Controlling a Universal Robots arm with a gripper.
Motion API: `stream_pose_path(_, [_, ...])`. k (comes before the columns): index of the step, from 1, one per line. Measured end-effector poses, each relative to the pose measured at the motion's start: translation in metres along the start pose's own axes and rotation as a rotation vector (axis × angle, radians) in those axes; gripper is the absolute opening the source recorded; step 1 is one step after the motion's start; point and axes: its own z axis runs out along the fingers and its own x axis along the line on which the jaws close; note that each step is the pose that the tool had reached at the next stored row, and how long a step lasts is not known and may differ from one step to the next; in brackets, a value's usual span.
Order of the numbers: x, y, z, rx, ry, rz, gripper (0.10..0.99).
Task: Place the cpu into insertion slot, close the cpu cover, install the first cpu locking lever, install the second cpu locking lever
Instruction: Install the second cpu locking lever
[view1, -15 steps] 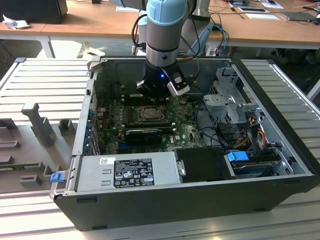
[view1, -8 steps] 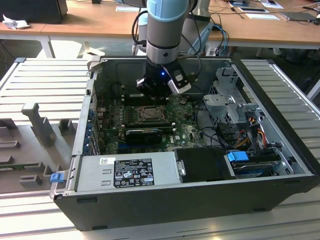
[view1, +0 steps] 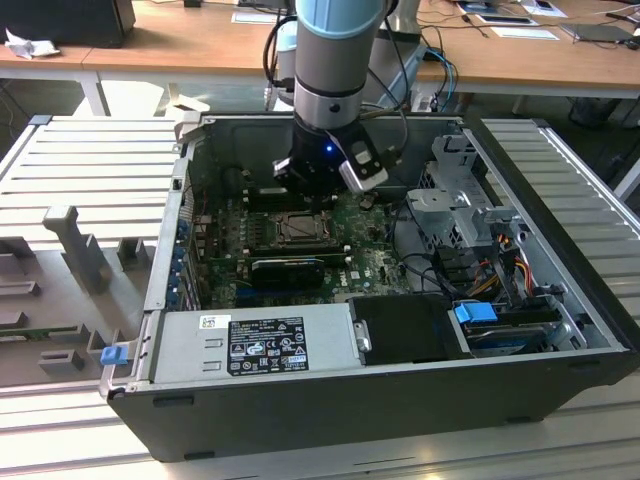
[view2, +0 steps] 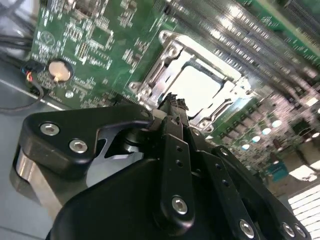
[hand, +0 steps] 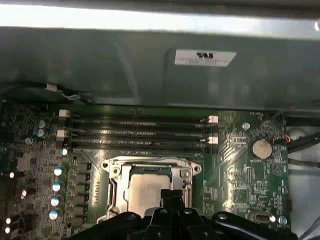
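The exterior view looked down from above and in front at the open computer case (view1: 400, 400), taking in the whole case, the arm (view1: 335, 60) and desks behind. Both wrist views sat close above the motherboard (hand: 245, 170): the first faced the socket (hand: 150, 182) squarely, the second looked obliquely past the gripper (view2: 172, 107). All three shared the socket (view1: 297, 230) (view2: 195, 87).

Pale silver cpu (hand: 146, 189) gleams inside the grey metal cpu cover (hand: 150, 166), green motherboard (hand: 240, 172) all around; black gripper (hand: 172, 196) with silver screws, dark grey computer case (view1: 400, 405), blue clip (view1: 476, 312), ribbed pale grey surface (view1: 90, 165)
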Motion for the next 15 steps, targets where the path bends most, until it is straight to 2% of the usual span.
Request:
stream_pose_path(2, [0.0005, -0.0120, -0.0016, 0.000, 0.0000, 0.000, 0.106])
stream_pose_path(3, [0.0007, -0.0183, -0.0026, -0.006, 0.0001, 0.000, 0.106])
stream_pose_path(4, [0.0008, -0.0223, -0.0031, -0.011, -0.0001, 0.000, 0.106])
stream_pose_path(7, [0.0012, -0.0310, -0.0039, -0.014, -0.0001, 0.000, 0.106])
stream_pose_path(9, [0.0014, -0.0365, -0.0042, -0.014, 0.0000, 0.000, 0.106])
stream_pose_path(12, [0.0021, -0.0408, -0.0038, -0.014, -0.0001, 0.000, 0.106])
stream_pose_path(14, [0.0053, -0.0414, -0.0028, -0.015, 0.0000, -0.001, 0.106])
stream_pose_path(15, [0.0111, -0.0418, -0.0017, -0.015, 0.0004, -0.003, 0.106])
